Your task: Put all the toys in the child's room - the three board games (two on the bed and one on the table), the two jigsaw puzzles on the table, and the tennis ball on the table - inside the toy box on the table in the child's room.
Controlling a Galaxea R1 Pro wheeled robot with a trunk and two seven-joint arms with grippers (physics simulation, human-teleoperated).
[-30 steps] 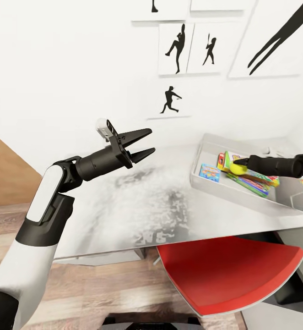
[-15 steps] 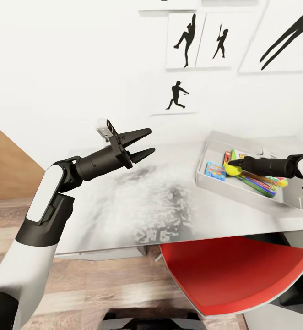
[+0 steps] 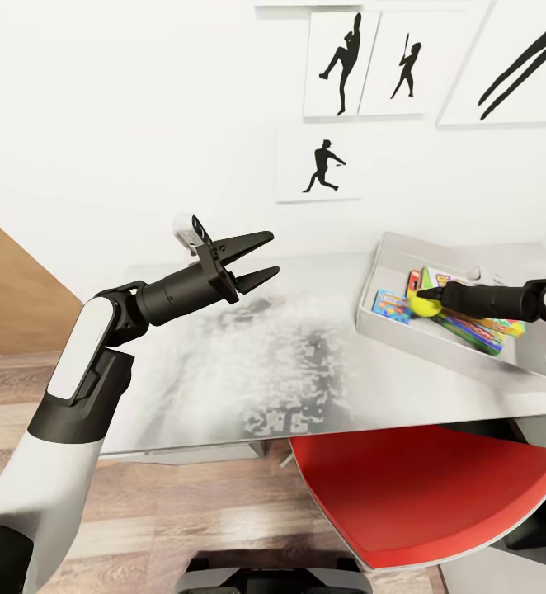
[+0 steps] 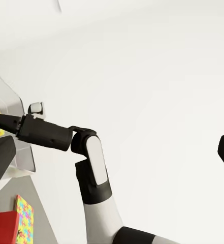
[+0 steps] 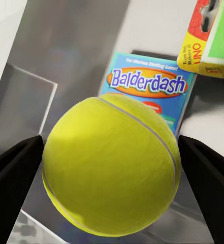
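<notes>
My right gripper point(image 3: 425, 297) is shut on the yellow-green tennis ball point(image 3: 425, 307) and holds it just above the inside of the pale grey toy box point(image 3: 370, 285), which sits on the table point(image 3: 248, 363). Up close, the tennis ball point(image 5: 112, 165) hangs over the blue Balderdash board game point(image 5: 147, 84), with a yellow, green and red game box point(image 5: 211, 35) beside it. More flat colourful boxes point(image 3: 475, 328) lie in the toy box. One jigsaw puzzle point(image 4: 23, 216) lies on a grey surface. My left gripper point(image 3: 258, 259) hovers open over the table's left part. The bed is out of view.
A red chair point(image 3: 421, 495) is tucked under the table's front edge. The white wall behind carries black baseball-player pictures point(image 3: 318, 165). Wood-plank floor point(image 3: 182, 511) lies at the lower left, and a wooden panel point(image 3: 9, 289) stands at the far left.
The whole view has shifted, so the camera moved. My right gripper still holds the ball over the toy box, and the left arm keeps its pose.
</notes>
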